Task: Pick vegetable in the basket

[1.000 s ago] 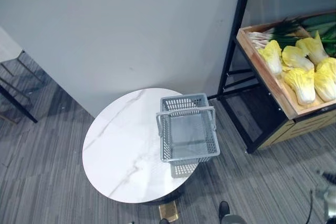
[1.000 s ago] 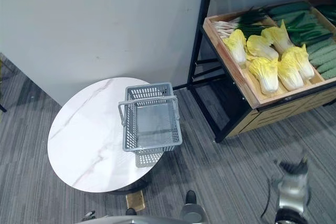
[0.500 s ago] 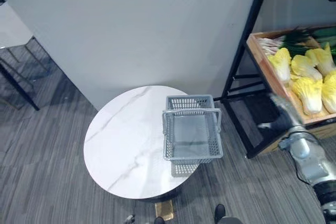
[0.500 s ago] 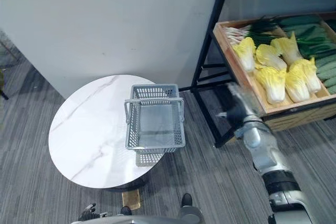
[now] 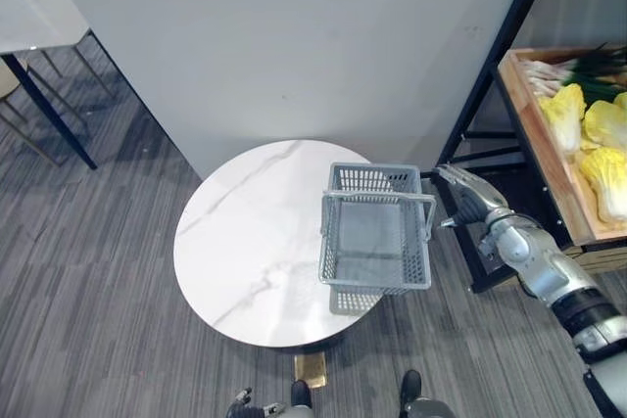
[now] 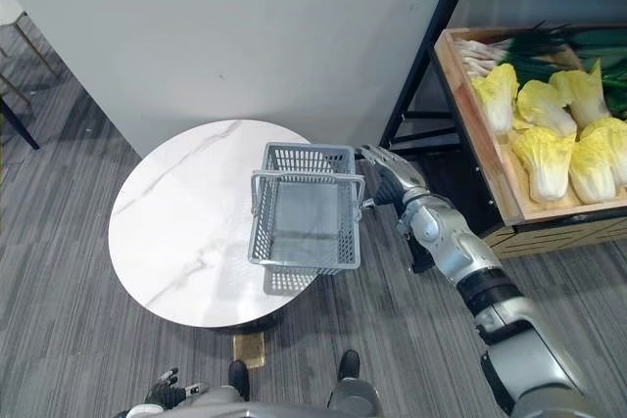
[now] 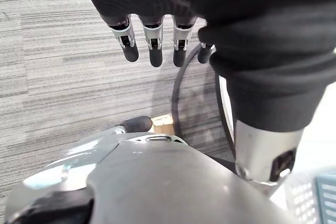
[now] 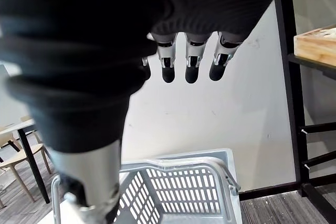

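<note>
The right hand (image 6: 392, 178), fingers straight, hovers beside the grey plastic mesh basket (image 6: 306, 160) (on a round white marble surface (image 6: 181, 232)). The left hand (image 7: 155, 51) hangs, fingers relaxed.

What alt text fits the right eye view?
The robot's right hand, fingers straight, hovers beside the right edge of an empty grey basket on a round white table. Further right, a wooden crate on a dark rack holds yellow cabbages and green onions.

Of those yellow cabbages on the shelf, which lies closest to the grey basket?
The cabbage lying against the crate wall on the basket side, beside the spring onions' white ends; the others lie farther along the crate.
</note>
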{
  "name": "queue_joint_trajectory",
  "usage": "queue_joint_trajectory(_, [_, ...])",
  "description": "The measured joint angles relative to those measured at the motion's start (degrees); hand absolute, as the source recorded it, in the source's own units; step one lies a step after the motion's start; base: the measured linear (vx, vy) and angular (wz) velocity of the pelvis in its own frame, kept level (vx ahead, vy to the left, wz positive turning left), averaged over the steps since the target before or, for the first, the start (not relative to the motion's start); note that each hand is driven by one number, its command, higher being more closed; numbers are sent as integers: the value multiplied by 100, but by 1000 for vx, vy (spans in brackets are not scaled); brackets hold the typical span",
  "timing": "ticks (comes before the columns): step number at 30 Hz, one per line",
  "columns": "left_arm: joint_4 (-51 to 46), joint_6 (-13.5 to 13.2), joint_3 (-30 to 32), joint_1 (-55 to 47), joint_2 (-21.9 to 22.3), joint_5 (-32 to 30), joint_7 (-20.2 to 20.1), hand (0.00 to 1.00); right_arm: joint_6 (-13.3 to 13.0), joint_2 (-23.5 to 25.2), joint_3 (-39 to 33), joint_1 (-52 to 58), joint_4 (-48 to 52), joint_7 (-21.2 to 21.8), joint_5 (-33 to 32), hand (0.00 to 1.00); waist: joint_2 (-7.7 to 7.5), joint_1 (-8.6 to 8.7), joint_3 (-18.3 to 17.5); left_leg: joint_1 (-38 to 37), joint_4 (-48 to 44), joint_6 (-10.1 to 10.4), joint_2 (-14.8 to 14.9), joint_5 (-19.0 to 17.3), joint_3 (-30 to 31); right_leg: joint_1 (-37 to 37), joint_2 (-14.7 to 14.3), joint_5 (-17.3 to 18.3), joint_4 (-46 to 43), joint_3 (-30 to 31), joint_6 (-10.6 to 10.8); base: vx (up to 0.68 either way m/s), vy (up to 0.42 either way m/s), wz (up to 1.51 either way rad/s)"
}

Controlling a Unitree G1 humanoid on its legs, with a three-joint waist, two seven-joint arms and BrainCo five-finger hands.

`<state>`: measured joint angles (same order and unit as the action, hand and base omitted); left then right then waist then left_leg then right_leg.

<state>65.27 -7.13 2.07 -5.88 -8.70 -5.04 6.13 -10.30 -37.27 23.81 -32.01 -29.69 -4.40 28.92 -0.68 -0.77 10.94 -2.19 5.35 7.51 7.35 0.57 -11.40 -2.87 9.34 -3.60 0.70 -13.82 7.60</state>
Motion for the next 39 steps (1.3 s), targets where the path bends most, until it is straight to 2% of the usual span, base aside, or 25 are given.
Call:
queue_joint_trajectory(3, [-35, -3, -3, 58, -1, 30, 24, 0, 39, 62, 185, -302, -281, 5, 44, 0, 8, -102, 139, 26, 0, -2, -3, 2, 27, 2, -2, -15, 28, -26, -2, 2, -8, 4])
queue_joint_trajectory(9, [-105, -23, 2, 137, -4, 44, 38, 0, 143, 303, 352, -834, -673, 29, 50, 0, -19, -138, 367, 223, -38, -12, -18, 21, 261, -5, 21, -16, 63, -253, -2, 14, -7, 19])
queue_joint_trajectory(16, [-161, -24, 7, 224, -6, 67, 101, 0, 240, 486, 393, -1332, -1154, 36, 50, 0, -30, -258, 643, 434, -58, -64, -59, 59, 442, -85, 66, -25, 65, -438, -2, 12, -1, 15])
queue_joint_trajectory(31, [-203, -32, -3, 252, -34, 227, 239, 0, 392, 680, 362, -1606, -1777, 18, 196, 0, -150, -431, 936, 617, -158, -115, -198, 96, 704, -87, 217, -36, 3, -632, 14, -6, 9, 9])
queue_joint_trajectory(39, [-198, -34, -62, 252, -36, 255, 255, 0, 390, 678, 213, -1639, -2093, -35, 437, 0, -150, -424, 1059, 628, -149, -146, -250, 122, 717, -101, 260, -48, -2, -636, 31, -3, 1, 0])
